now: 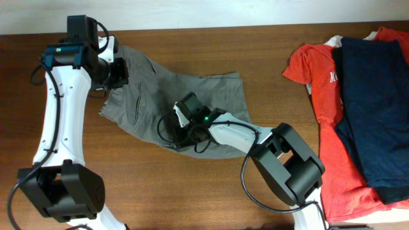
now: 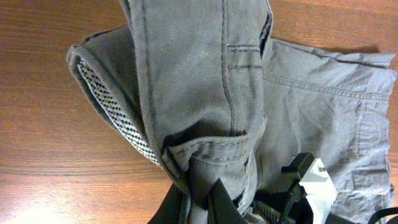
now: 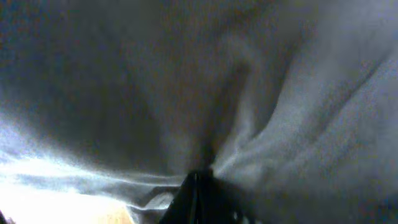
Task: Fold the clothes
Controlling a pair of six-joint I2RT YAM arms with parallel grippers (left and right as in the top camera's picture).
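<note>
The grey-khaki shorts (image 1: 192,96) lie crumpled across the middle left of the wooden table. My left gripper (image 1: 117,72) is shut on the shorts' upper left corner and lifts it; the left wrist view shows the seamed cloth (image 2: 205,81) pinched between my fingers (image 2: 205,193), with checked inner lining (image 2: 112,112) showing. My right gripper (image 1: 181,122) is at the shorts' lower middle edge, shut on a fold. The right wrist view is filled with grey cloth (image 3: 261,93) bunched at my closed fingertips (image 3: 198,177).
An orange-red T-shirt (image 1: 326,96) lies at the right edge of the table with a dark navy garment (image 1: 377,96) on top of it. Bare wood (image 1: 268,51) separates them from the shorts.
</note>
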